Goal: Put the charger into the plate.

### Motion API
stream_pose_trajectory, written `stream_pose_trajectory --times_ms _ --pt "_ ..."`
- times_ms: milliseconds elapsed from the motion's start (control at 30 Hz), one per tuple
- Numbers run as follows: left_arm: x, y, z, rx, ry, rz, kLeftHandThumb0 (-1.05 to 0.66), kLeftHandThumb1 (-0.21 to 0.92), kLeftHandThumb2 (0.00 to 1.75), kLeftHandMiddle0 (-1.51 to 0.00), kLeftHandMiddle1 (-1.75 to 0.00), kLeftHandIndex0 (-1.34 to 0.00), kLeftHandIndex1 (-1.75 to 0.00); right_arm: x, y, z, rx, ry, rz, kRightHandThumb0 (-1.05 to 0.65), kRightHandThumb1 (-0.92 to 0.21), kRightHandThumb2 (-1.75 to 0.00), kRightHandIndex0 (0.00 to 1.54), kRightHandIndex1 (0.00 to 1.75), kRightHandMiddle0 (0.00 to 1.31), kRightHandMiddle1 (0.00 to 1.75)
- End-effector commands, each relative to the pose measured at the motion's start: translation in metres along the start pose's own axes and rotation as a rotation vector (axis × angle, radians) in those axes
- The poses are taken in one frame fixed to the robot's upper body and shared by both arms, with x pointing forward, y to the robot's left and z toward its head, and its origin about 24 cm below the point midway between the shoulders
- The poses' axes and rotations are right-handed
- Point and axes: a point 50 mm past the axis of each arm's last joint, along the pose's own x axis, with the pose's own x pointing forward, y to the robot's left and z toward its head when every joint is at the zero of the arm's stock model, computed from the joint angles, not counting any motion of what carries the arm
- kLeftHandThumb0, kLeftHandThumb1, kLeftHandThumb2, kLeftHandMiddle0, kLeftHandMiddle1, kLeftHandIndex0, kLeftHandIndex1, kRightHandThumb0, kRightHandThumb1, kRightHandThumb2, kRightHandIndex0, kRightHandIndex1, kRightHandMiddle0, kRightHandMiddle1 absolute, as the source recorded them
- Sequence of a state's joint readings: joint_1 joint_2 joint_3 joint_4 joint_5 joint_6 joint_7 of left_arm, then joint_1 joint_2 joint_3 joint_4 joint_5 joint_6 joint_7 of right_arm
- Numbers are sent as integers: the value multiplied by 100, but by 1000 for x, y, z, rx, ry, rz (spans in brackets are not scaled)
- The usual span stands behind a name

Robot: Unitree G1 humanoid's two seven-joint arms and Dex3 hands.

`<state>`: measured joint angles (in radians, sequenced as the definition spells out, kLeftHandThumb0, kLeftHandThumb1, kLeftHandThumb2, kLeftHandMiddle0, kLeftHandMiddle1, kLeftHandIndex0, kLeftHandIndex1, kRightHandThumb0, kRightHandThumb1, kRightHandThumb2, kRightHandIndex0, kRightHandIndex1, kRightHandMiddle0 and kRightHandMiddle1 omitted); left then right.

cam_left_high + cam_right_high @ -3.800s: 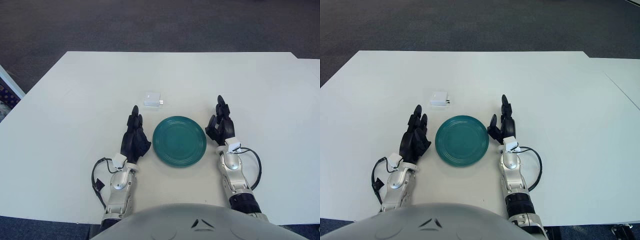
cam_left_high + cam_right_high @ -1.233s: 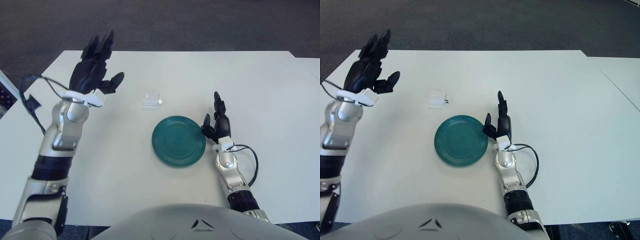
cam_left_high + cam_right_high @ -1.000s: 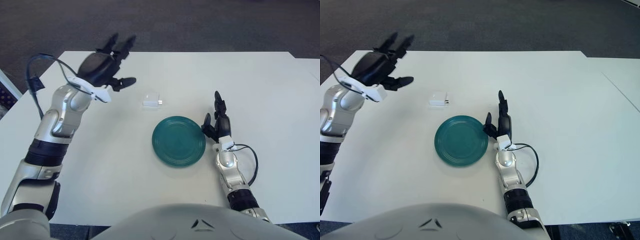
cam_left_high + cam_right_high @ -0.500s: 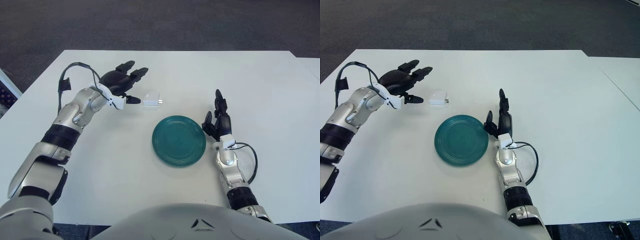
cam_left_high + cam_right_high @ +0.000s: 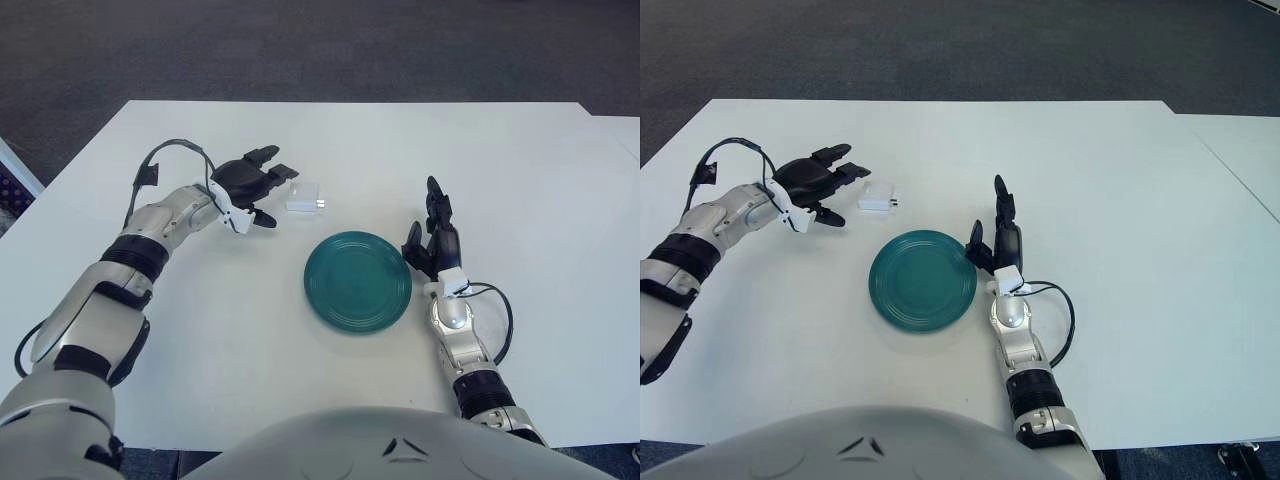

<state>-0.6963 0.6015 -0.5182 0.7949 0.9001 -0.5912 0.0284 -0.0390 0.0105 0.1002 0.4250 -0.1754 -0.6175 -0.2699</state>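
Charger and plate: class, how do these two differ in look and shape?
The charger is white and boxy; the plate is teal and round. The charger looks much smaller than the plate. The open left hand shows beside the charger; the right hand shows beside the plate. Both lie on the white table.

left hand outstretched, fingers spread

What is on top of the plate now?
Nothing lies on the plate; its whole green face shows. The charger lies on the table beyond it, with the open left hand just beside. The right hand shows at the plate's right.
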Motion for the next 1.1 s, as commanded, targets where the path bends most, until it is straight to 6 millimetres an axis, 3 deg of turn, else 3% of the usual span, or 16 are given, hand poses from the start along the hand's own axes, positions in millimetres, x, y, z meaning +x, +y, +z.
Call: stream_pose_trajectory --times_ms 0,267,500,1067 --pt "10 14 -1 48 -9 33 -102 92 27 0 0 0 -65 -47 -2 -42 -48 210 76 -96 -92 -100 6 0 0 22" --pt "18 16 1 97 -11 56 -102 92 24 0 0 0 -59 -43 0 -39 -75 146 96 -97 -92 -101 9 1 0 24" --pt "26 18 2 92 17 77 -104 92 28 0 0 0 -57 -41 1 -34 -127 78 104 -98 -92 -102 17 2 0 37" --pt "38 25 2 -35 127 127 -105 92 36 0 0 0 -51 -47 7 -37 -90 145 111 -96 -92 -98 10 0 0 28"
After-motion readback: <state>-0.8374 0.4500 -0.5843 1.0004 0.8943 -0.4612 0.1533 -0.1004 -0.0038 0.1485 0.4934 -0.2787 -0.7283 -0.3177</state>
